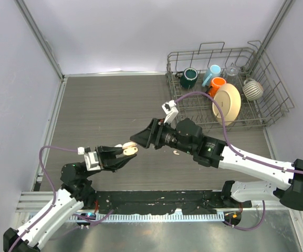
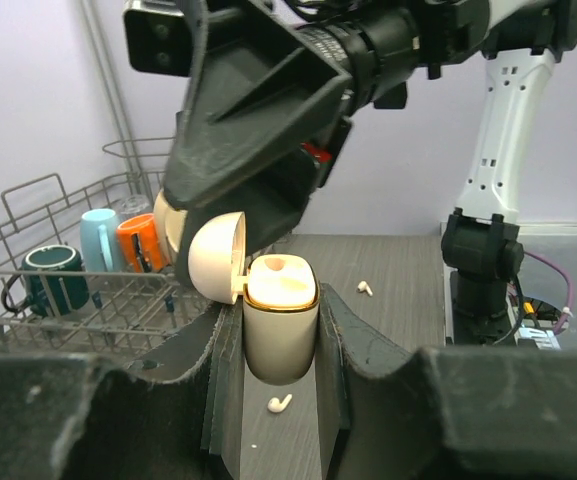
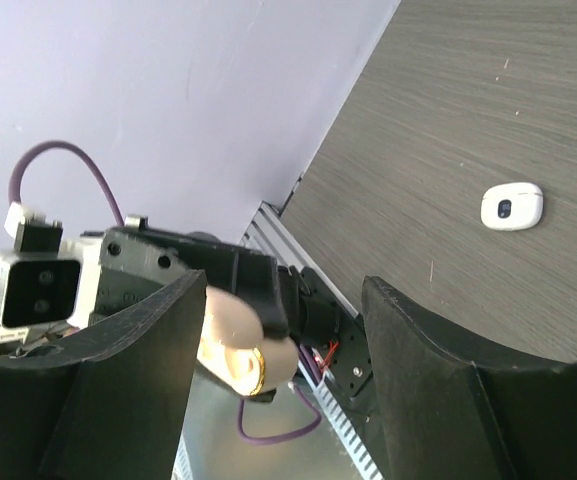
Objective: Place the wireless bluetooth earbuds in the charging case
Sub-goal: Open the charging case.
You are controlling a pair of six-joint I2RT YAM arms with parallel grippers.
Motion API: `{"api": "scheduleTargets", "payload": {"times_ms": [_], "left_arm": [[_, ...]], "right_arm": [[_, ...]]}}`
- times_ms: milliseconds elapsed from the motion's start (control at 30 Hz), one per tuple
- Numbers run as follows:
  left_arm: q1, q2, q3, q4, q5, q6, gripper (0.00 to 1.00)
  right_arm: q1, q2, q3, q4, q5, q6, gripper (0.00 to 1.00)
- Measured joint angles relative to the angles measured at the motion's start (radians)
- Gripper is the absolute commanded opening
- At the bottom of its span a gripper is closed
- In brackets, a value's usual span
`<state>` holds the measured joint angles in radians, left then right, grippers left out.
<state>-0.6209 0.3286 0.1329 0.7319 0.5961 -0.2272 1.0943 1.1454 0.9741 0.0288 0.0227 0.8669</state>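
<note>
Closest to me, my left gripper (image 1: pixel 121 156) pinches the charging case (image 2: pixel 280 320) by its sides, lid (image 2: pixel 216 255) open. Just past it my right gripper (image 3: pixel 283 300) hangs with fingers (image 3: pixel 128 380) spread wide, holding nothing. The earbuds (image 2: pixel 280 403) lie on the table (image 1: pixel 104 105) below and farther off; I think they are tiny, light, hard and slippery, so I'd pinch one softly across its round head.

Dark grey wood-look worktop (image 1: pixel 109 105), wire dish rack (image 1: pixel 193 107) standing in its far right corner, one tiny white earbud (image 2: pixel 280 404) lying on the bare wood, second earbud (image 2: pixel 365 288) farther off, small white case (image 3: pixel 512 206) lying flat by itself
</note>
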Motion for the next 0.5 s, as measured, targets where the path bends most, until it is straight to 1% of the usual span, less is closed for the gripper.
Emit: {"api": "scheduleTargets", "payload": {"times_ms": [67,200,333,400,500], "left_arm": [[-0.001,-0.012,0.0,0.0,0.018,0.0,0.0],[-0.001,-0.032,0.0,-0.016,0.008,0.008,0.0],[-0.001,-0.057,-0.001,-0.051,-0.043,0.023,0.0],[-0.001,-0.079,-0.003,-0.06,-0.079,0.029,0.0],[-0.002,-0.115,-0.01,-0.068,-0.127,0.039,0.0]], "right_arm": [[-0.009,0.0,0.0,0.01,0.006,0.01,0.7],[-0.016,0.0,0.0,0.037,0.001,0.023,0.73],[-0.017,-0.011,-0.004,0.061,-0.027,0.027,0.75],[-0.017,-0.035,-0.011,0.066,-0.034,0.027,0.78],[-0.017,-0.089,-0.025,0.069,-0.045,0.033,0.78]]}}
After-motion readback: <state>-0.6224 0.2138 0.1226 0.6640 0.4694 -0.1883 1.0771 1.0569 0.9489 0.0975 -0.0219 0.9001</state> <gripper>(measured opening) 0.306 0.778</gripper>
